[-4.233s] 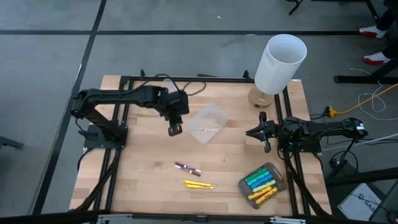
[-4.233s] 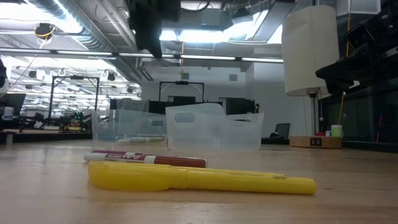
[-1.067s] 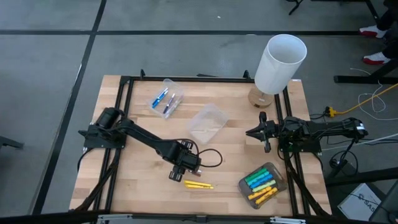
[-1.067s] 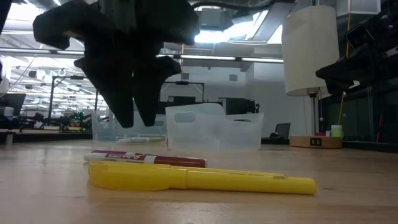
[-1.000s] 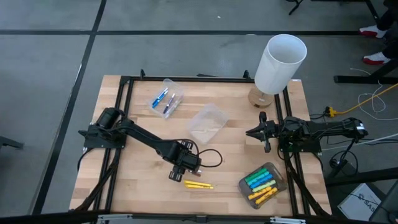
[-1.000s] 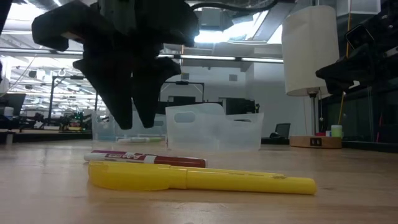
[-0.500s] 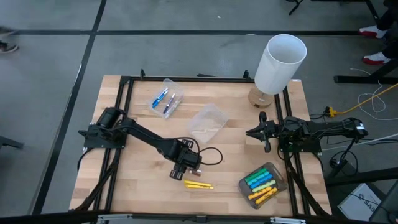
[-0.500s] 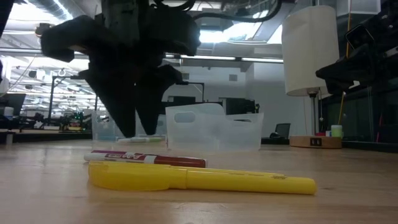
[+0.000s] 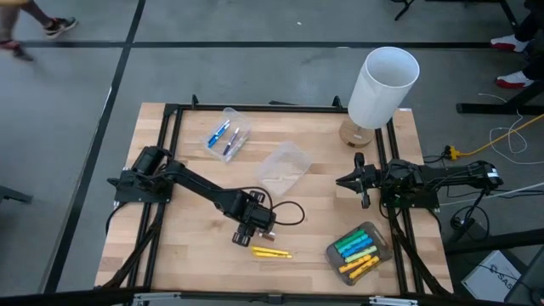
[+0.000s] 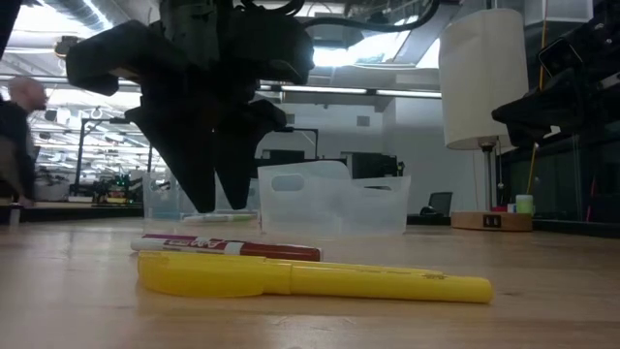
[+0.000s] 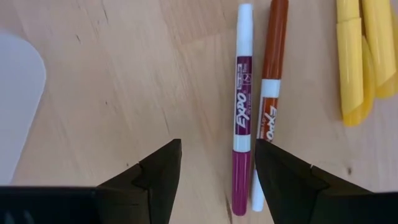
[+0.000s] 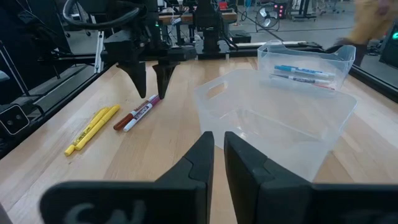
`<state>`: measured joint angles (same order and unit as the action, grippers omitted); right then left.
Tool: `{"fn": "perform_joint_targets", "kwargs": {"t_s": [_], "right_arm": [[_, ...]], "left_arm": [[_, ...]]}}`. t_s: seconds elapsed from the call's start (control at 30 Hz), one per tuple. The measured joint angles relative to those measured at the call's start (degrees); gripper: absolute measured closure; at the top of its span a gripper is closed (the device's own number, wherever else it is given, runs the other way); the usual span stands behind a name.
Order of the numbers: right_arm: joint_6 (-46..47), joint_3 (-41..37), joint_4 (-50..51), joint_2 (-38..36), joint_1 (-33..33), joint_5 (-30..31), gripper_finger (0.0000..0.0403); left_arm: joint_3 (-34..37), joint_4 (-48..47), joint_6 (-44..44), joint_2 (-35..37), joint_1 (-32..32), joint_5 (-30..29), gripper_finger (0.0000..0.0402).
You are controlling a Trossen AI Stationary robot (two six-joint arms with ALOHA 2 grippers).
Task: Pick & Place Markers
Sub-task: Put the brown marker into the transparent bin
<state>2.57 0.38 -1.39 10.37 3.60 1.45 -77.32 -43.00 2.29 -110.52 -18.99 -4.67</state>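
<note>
Left tool: lowered further, fingers spread, empty, astride the thin maroon-capped white marker.
Meaning: likely grasp imminent on the wooden bench.

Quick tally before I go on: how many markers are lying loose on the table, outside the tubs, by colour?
Yellow markers: 2
Purple marker: 1
Red-brown marker: 1
Total loose: 4

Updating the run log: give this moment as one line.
left tool: open, over purple marker | brown marker: beside it, untouched | yellow highlighters: on table | right tool: parked at right edge, nearly shut, empty
</note>
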Motion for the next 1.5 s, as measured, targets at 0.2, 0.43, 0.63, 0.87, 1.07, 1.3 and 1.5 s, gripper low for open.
{"fn": "perform_joint_targets", "kwargs": {"t_s": [0.2, 0.43, 0.63, 0.87, 1.07, 1.3, 1.5], "right_arm": [[0.0, 0.0, 0.0, 0.0, 0.0, 0.0, 0.0363], [0.0, 0.0, 0.0, 0.0, 0.0, 0.0, 0.0363], [0.0, 0.0, 0.0, 0.0, 0.0, 0.0, 0.0363], [0.0, 0.0, 0.0, 0.0, 0.0, 0.0, 0.0363], [0.0, 0.0, 0.0, 0.0, 0.0, 0.0, 0.0363], [0.0, 0.0, 0.0, 0.0, 0.0, 0.0, 0.0363], [0.0, 0.0, 0.0, 0.0, 0.0, 0.0, 0.0363]], "left_arm": [[0.6, 1.6, -1.4, 0.0, 0.2, 1.2, 0.0203], [1.0, 2.7, -2.5, 0.0, 0.5, 1.3, 0.0203], [1.0, 3.2, -2.6, 0.0, 0.5, 2.1, 0.0203], [3.7, 6.1, -1.1, 0.3, 0.4, 2.9, 0.0203], [5.7, 6.4, -0.6, 0.3, 0.4, 4.3, 0.0203], [7.5, 7.7, -1.0, 0.3, 0.4, 4.6, 0.0203], [7.6, 7.6, -1.3, 0.3, 0.4, 4.5, 0.0203]]}}
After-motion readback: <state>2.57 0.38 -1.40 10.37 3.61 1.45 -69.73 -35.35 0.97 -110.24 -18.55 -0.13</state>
